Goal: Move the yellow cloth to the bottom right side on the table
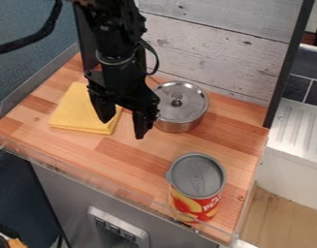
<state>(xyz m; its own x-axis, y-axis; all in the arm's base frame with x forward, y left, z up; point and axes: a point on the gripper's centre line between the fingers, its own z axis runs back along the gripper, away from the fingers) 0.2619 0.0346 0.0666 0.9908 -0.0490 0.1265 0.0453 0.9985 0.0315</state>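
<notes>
Camera view. The tool (124, 127) is hanging over the surface (121, 160), its fingers spreading apart with nothing pinched, presumably for taking a cloth edge. The yellow cloth (73, 109) is lying folded flat to the tool's left, partly behind one finger; contact I cannot tell. Its folded layers are probably offering a thicker edge to grip. The lidded metal pot (180, 104) is sitting just right of the tool, near the back board (212, 53), likely limiting sideways room there. The red-and-yellow can (196, 181) is standing upright, below and right of the tool, occupying part of the goal corner; placing the cloth is probably requiring a spot beside it.
</notes>
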